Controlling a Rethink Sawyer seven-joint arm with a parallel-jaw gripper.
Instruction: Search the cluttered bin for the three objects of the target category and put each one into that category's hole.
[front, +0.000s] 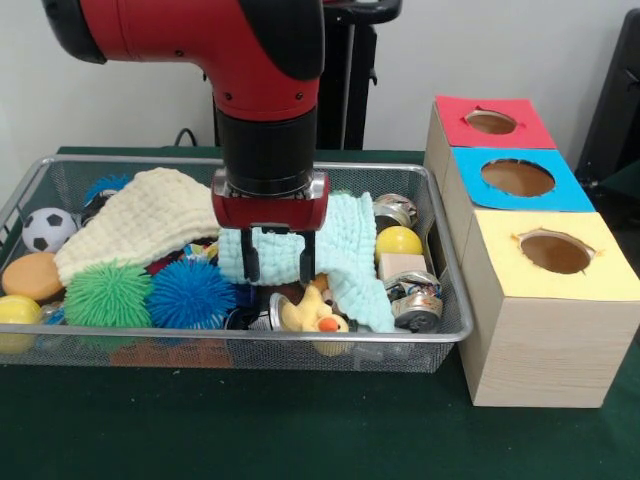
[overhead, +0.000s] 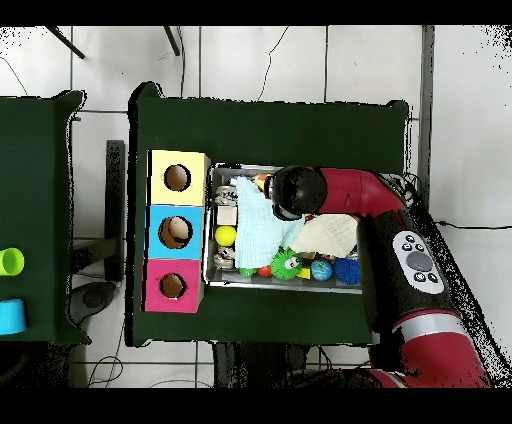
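The gripper (front: 278, 262) is hanging with fingers apart over the mint cloth (front: 345, 250) in the bin (front: 440, 215). Search step; next, descending onto the cloth.

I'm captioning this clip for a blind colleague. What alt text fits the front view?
A red and black robot arm hangs its open gripper over a pale blue cloth in a cluttered wire-mesh bin, with a yellow plush duck just below. Right of the bin stands a wooden box with red, blue and yellow holes.
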